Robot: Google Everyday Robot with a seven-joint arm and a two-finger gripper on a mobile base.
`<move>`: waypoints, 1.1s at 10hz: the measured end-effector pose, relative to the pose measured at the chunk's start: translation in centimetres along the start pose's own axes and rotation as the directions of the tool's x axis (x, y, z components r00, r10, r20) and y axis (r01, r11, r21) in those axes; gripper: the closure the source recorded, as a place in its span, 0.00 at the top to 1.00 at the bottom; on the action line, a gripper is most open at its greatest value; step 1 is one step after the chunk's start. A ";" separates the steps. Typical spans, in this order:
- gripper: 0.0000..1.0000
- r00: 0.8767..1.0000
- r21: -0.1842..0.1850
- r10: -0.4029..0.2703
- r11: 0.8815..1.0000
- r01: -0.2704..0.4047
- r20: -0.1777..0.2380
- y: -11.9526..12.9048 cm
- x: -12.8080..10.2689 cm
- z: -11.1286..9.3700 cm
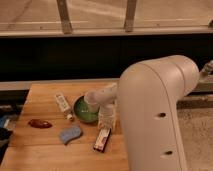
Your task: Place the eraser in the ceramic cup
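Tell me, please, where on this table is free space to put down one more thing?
Free: the back left corner of the table, behind the tube; also the front edge, nearer than the sponge and the red thing. Crowded: the middle, where the hand sits at the far end of the eraser, beside the bowl.
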 end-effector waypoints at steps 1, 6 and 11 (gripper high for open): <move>0.15 1.000 -0.004 -0.002 1.000 0.002 0.006 0.0 -0.1 -0.2; 0.15 0.993 -0.009 0.023 1.000 -0.023 0.112 -1.2 -2.3 -5.7; 0.15 0.945 0.029 0.043 0.998 -0.055 0.325 -3.0 -5.9 -16.5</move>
